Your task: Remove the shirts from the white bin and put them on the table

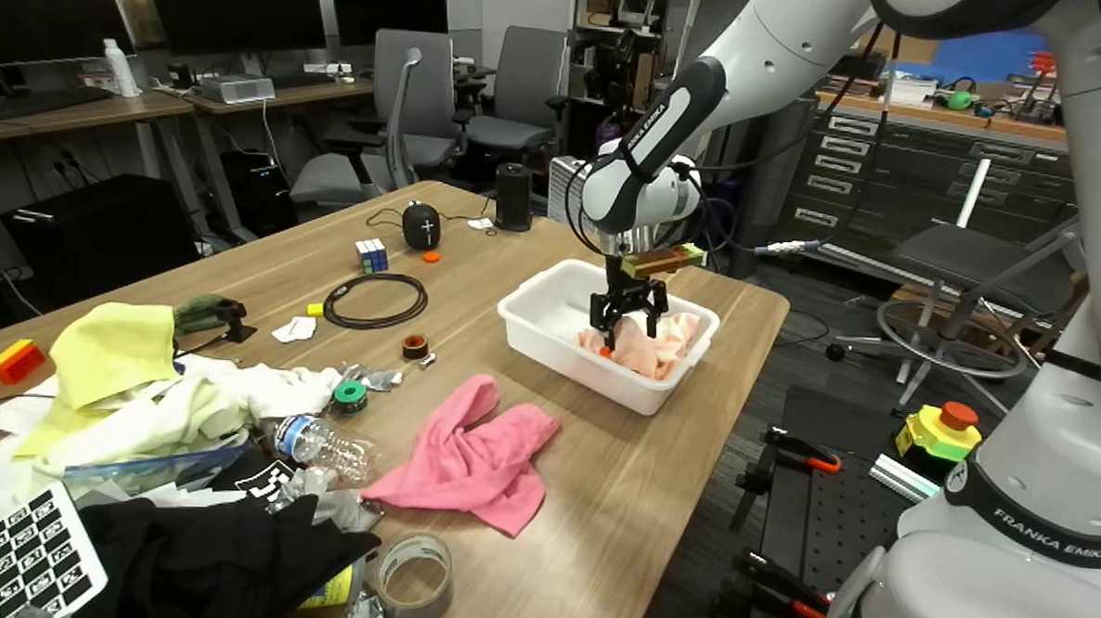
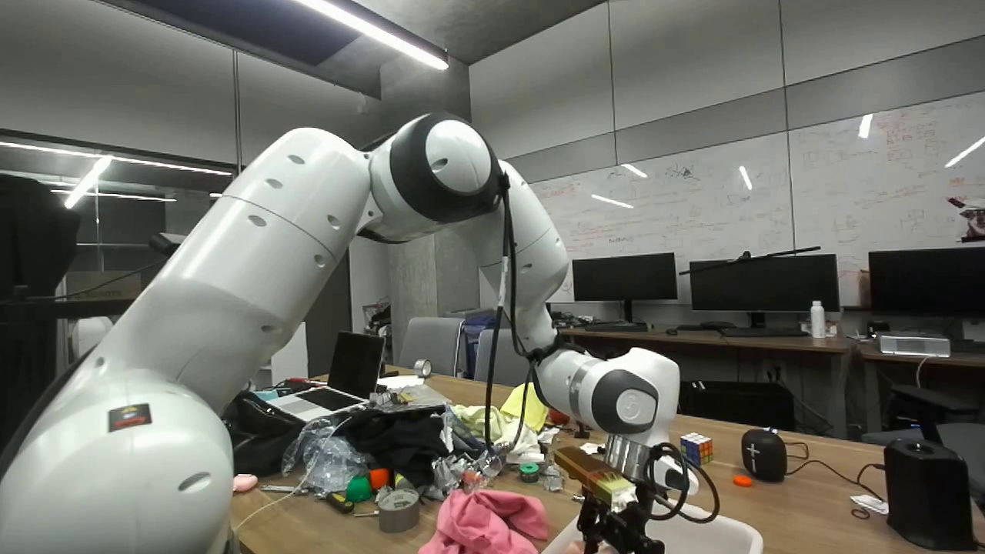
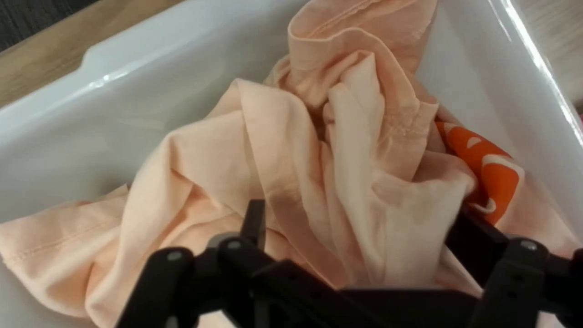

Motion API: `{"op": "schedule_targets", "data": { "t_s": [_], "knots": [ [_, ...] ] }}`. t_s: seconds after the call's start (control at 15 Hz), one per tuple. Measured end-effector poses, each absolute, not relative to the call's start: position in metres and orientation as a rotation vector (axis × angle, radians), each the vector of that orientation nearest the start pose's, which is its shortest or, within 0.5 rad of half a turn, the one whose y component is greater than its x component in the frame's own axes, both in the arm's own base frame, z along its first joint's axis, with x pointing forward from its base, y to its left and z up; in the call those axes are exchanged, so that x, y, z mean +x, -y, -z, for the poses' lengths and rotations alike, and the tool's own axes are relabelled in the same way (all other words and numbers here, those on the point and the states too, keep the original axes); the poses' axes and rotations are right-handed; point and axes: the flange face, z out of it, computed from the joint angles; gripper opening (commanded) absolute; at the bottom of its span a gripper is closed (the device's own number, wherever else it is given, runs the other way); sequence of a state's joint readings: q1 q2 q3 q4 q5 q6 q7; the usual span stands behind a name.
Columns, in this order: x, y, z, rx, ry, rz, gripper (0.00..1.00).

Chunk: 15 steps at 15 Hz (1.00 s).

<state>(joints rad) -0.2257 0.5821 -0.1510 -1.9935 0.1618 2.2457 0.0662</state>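
Observation:
The white bin (image 1: 567, 361) stands on the table (image 1: 599, 469); its wall also shows in the wrist view (image 3: 132, 68). A crumpled peach shirt (image 1: 668, 344) lies in the bin and fills most of the wrist view (image 3: 273, 132). An orange-and-white patterned patch (image 3: 494, 171) shows beside its right part. My gripper (image 1: 631, 333) points down inside the bin, over the shirt. In the wrist view the fingers (image 3: 357, 218) are wide apart, with raised peach folds between them. A pink shirt (image 1: 483, 459) lies on the table in front of the bin, also in an exterior view (image 2: 492, 519).
A black cable coil (image 1: 376, 301), a tape roll (image 1: 415, 346) and a Rubik's cube (image 1: 372, 256) lie beside the bin. A plastic bottle (image 1: 326, 448), a large tape roll (image 1: 414, 580) and piled clothes (image 1: 184, 404) lie past the pink shirt. The table edge runs close to the bin.

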Motion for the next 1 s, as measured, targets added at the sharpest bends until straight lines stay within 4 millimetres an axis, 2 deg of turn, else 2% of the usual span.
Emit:
{"op": "schedule_targets", "data": {
  "t_s": [0.07,0.13,0.53,0.67,0.87,1.0],
  "knots": [
    [0.529,0.207,-0.143,-2.917,-0.830,-0.481,0.74],
    [0.530,0.208,-0.141,-2.917,-0.832,-0.483,0.68],
    [0.533,0.210,-0.140,-2.919,-0.832,-0.477,0.20],
    [0.535,0.210,-0.142,-2.922,-0.832,-0.467,0.07],
    [0.539,0.212,-0.146,-2.929,-0.833,-0.437,0.00],
    [0.542,0.213,-0.150,-2.936,-0.835,-0.405,0.03]
  ]
}}
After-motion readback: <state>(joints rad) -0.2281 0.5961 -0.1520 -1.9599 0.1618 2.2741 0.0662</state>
